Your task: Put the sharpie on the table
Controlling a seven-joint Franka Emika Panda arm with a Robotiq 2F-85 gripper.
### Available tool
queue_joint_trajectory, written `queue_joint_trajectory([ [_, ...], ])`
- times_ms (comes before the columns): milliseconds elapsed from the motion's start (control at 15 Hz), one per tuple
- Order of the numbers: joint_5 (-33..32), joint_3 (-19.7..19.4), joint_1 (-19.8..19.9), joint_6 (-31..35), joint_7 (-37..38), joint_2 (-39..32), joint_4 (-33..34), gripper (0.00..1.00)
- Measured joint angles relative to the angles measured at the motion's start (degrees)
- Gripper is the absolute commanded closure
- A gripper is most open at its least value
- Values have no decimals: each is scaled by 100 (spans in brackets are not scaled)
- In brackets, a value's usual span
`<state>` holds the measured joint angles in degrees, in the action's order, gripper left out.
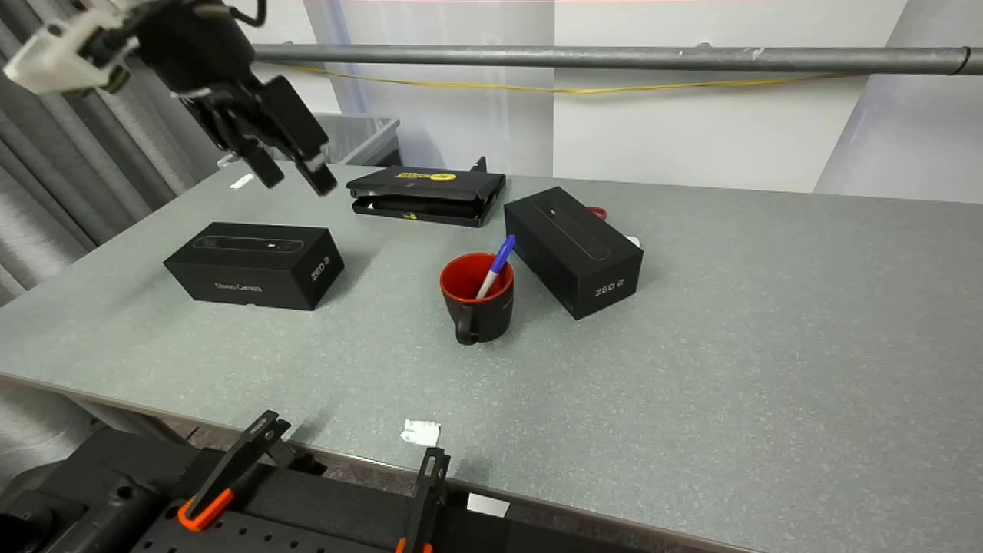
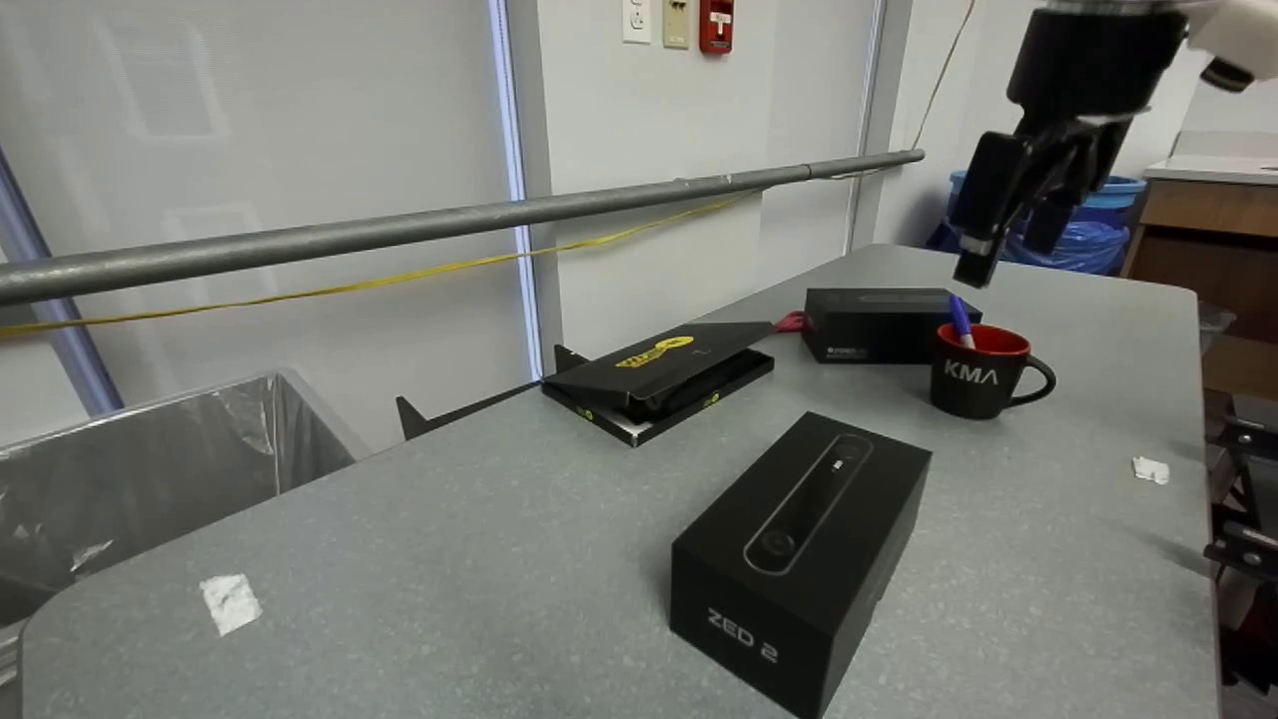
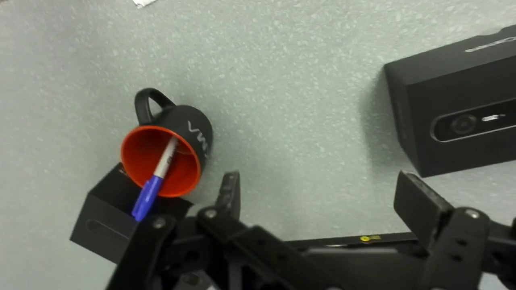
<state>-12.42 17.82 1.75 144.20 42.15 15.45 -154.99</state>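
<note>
The sharpie (image 1: pixel 496 266) is a slim pen with a blue cap and a whitish barrel. It leans inside a black mug (image 1: pixel 485 322) with a red inside, cap end up and sticking out over the rim. Both show in an exterior view too, the sharpie (image 2: pixel 960 322) and the mug (image 2: pixel 963 389). In the wrist view the sharpie (image 3: pixel 157 177) lies across the mug's mouth at the left; its lower tip is inside the mug. The mug stands on the grey speckled table (image 1: pixel 729 369). My gripper (image 3: pixel 318 181) is open and empty, above the table and apart from the mug.
A black ZED 2 box (image 1: pixel 572 253) stands close beside the mug. Another ZED 2 box (image 1: pixel 253 269) stands apart from it. A flat black box (image 1: pixel 426 192) with its lid partly raised lies behind. A lined bin (image 2: pixel 329 429) stands off the table. White scraps (image 1: pixel 421 432) lie on the table.
</note>
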Motion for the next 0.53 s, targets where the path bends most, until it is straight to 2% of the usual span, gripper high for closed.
queue_joint_trajectory([
  [200, -411, -301, 412, 419, 513, -84, -448, 0],
  [333, -569, -528, 662, 551, 673, -135, -499, 0],
  [533, -533, -955, 767, 668, 610, -151, -449, 0],
])
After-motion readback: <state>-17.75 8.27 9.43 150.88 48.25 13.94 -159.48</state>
